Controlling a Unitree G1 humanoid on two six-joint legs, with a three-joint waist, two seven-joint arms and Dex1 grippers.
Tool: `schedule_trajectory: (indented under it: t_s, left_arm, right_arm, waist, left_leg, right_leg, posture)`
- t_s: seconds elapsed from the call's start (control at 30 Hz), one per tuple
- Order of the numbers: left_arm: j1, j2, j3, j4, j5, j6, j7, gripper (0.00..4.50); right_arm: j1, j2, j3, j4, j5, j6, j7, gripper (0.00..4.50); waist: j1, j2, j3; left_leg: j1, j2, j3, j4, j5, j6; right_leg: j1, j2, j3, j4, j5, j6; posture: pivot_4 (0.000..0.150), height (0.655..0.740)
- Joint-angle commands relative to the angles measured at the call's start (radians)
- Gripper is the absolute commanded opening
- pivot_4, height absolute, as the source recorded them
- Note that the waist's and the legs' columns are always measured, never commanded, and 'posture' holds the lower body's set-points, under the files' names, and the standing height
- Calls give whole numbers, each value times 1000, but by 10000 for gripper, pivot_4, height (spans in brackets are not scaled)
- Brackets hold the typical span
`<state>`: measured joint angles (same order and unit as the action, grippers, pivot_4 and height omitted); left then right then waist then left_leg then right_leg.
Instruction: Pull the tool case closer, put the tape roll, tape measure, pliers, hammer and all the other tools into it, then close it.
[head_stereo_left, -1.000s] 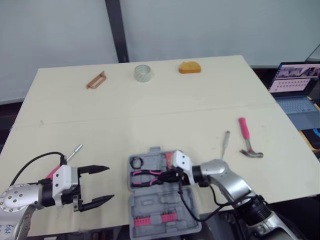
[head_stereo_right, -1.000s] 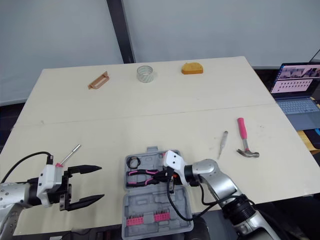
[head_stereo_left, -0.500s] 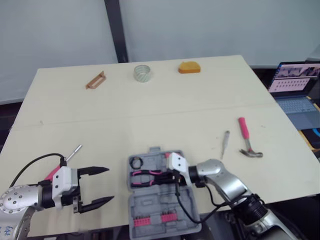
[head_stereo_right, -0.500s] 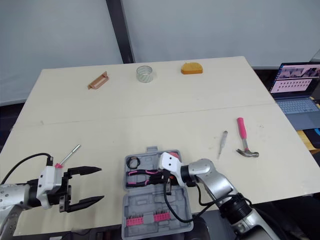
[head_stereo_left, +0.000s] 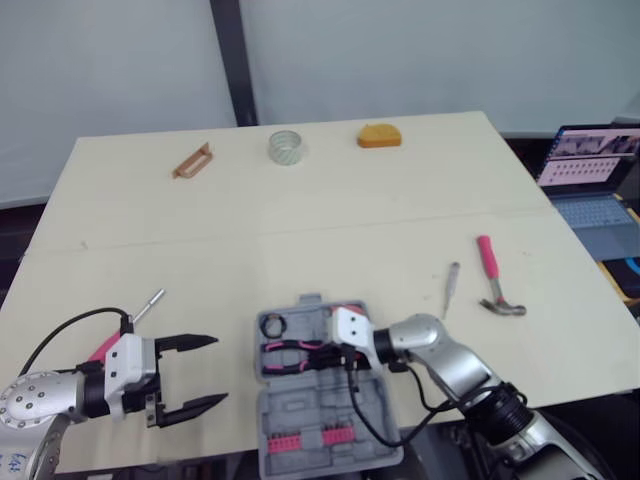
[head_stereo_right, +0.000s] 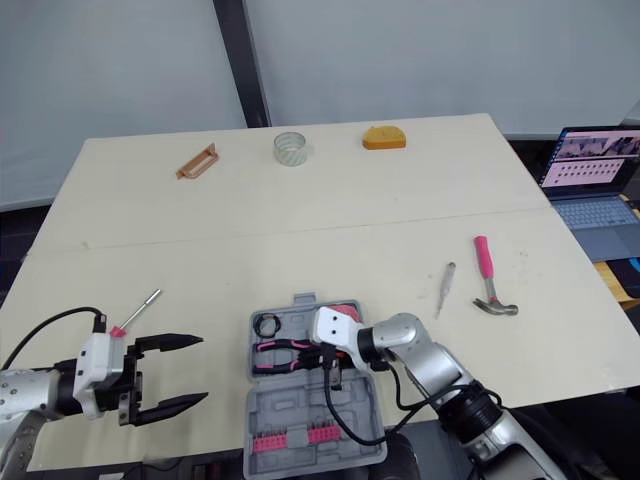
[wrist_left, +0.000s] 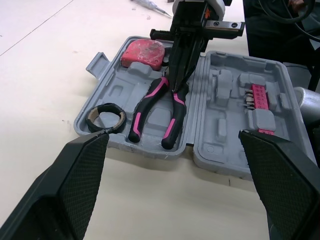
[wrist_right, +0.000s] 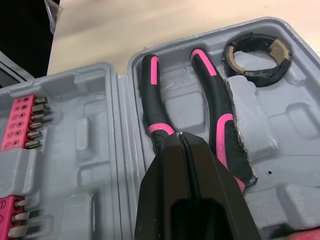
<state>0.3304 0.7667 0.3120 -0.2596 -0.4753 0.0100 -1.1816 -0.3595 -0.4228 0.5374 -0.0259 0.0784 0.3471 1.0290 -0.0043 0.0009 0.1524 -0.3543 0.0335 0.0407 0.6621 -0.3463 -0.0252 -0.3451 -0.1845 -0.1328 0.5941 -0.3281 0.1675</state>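
The grey tool case (head_stereo_left: 300, 425) lies open at the table's front edge. In its tray sit pink-handled pliers (wrist_left: 150, 107), a black tape roll (wrist_left: 106, 116) and a pink tape measure (wrist_left: 145, 52). My right gripper (head_stereo_left: 347, 354) is shut, its tips pressed down on the pliers' head (wrist_right: 217, 107). My left gripper (head_stereo_left: 215, 370) hovers open left of the case, holding nothing. A pink-handled hammer (head_stereo_left: 495, 280) and a thin metal tool (head_stereo_left: 451, 288) lie at the right. A clear glass cup (head_stereo_left: 285, 147) and an orange bread-shaped piece (head_stereo_left: 379, 135) sit at the far edge.
A brown handle-shaped tool (head_stereo_left: 192, 160) lies at the far left. A pink-handled screwdriver (head_stereo_left: 140, 310) rests just behind my left wrist. The case lid holds rows of pink-mounted bits (wrist_left: 256, 100). A laptop (head_stereo_left: 590, 175) stands off the table's right side.
My right gripper has slid a little to the left over the case tray, staying down on the pliers. The left gripper holds its place, still open.
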Motion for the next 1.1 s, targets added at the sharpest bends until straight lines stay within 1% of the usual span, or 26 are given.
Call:
schedule_trajectory:
  t_s: [0.03, 0.2, 0.37, 0.47, 0.6, 0.77, 0.83, 0.93, 0.97, 1.03, 1.07, 1.1]
  left_arm:
    - [6, -2, 1, -12, -1, -14, -1, 45000]
    - [8, -2, -1, -15, -1, -10, -1, 45000]
    - [7, -3, -10, -16, -3, 2, 2, 45000]
    - [3, 1, -18, -16, -16, 29, 5, 45000]
    - [-12, -6, -19, -34, -52, 81, 12, 45000]
    - [-16, -6, -13, -66, -90, 133, 15, 45000]
    - [-22, -7, -7, -65, -77, 127, 23, 45000]
    - [-31, -6, -4, -48, -40, 106, 44, 45000]
    - [-30, -6, -4, -47, -38, 103, 43, 45000]
    - [-24, -9, -5, -51, -37, 91, 37, 45000]
    - [-20, -12, -3, -53, -37, 86, 35, 45000]
    - [-15, -15, -1, -54, -37, 79, 34, 45000]
  right_arm:
    - [48, -40, 71, 86, -81, 42, -1, 367]
    - [53, -41, 81, 102, -102, 40, -7, 367]
    - [64, -9, 24, 79, -49, 27, -24, 367]
    - [68, 6, -40, 13, 17, 42, -22, 367]
    - [62, -2, -121, -129, 113, 93, -4, 367]
    - [77, -63, -250, -335, 246, 207, -11, 367]
    - [96, -116, -294, -393, 280, 235, 3, 367]
    - [140, -232, -393, -461, 343, 286, 32, 367]
    - [154, -262, -425, -470, 363, 303, 33, 2675]
    - [198, -320, -477, -483, 396, 318, 48, 9065]
    - [224, -344, -499, -492, 409, 320, 54, 13049]
    - [243, -360, -512, -499, 418, 321, 55, 18749]
  waist:
    - [0, 0, 0]
    - [1, 0, 0]
    - [1, 0, 0]
    - [2, 0, 0]
    - [2, 1, 2]
    - [3, 3, 10]
    - [3, 3, 12]
    - [6, 2, 16]
    - [6, 1, 17]
    - [6, 0, 19]
    - [6, -1, 19]
    - [7, -1, 19]
  left_leg:
    - [0, 0, 0, 0, 0, 0]
    - [1, 0, 0, 0, 0, 0]
    - [1, 0, 0, 0, 0, 0]
    - [1, 0, 0, 0, 0, 0]
    - [-1, 0, 0, 0, -1, 0]
    - [-3, 0, 0, 0, -1, 0]
    - [-4, 0, 0, 0, -1, 0]
    - [-4, 0, 0, 0, -1, 0]
    - [-4, 0, 0, 0, -1, 1]
    - [-4, 0, 0, 1, -1, 1]
    - [-4, 0, 0, 1, -1, 1]
    - [-4, 0, 0, 0, -1, 1]
  right_leg:
    - [0, 0, 0, 0, 0, 0]
    - [1, 0, 0, -1, 0, 0]
    - [1, 0, 0, -1, 0, 0]
    - [1, 0, 0, -1, 0, 0]
    - [0, 0, 0, -2, 0, 0]
    - [-2, 0, 0, -1, 0, 0]
    - [-3, 0, 0, -1, 0, 0]
    - [-3, 0, 0, -2, 0, 0]
    - [-3, 0, 0, -2, 0, 0]
    - [-3, 0, 0, -2, 0, 0]
    - [-3, 0, 0, -2, 0, 0]
    - [-3, 0, 0, -2, 0, 0]
  posture:
    - [1500, 7400]
    - [1500, 7400]
    - [1500, 7400]
    - [1500, 7400]
    - [1500, 7400]
    - [1500, 7400]
    - [1500, 7400]
    - [1500, 7400]
    - [1500, 7400]
    - [1500, 7400]
    - [1500, 7400]
    - [1500, 7400]
